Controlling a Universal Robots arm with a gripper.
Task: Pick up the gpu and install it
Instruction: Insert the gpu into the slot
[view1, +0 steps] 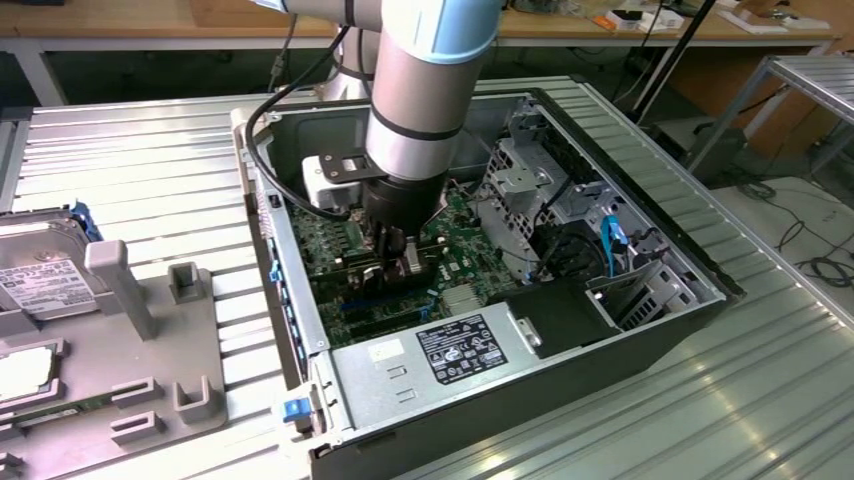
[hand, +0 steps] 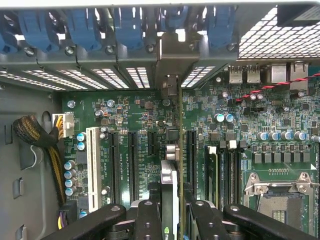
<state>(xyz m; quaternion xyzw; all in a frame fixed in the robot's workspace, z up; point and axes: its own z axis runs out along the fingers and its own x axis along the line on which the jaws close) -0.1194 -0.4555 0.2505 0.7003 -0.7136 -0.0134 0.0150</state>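
The gpu (hand: 169, 182) stands edge-on between my fingers (hand: 148, 220). It is a thin dark card, and its silver bracket (hand: 172, 60) lies against the case's rear slot openings. My gripper (hand: 172, 222) is shut on its near end. The card sits upright over the green motherboard (hand: 250, 115), in line with the black expansion slots (hand: 191, 155). Whether its edge is down in a slot, I cannot tell. In the exterior view the gripper (view1: 391, 262) reaches down inside the open computer case (view1: 694, 270), low over the board.
Blue slot latches (hand: 130, 25) line the rear wall. A white slot (hand: 92, 165), a cable bundle (hand: 35, 135) and the CPU socket (hand: 280, 200) flank the card. Outside the case, a hard drive (view1: 40, 270) rests on a grey fixture (view1: 147, 340). The power supply (view1: 441, 350) fills the near end.
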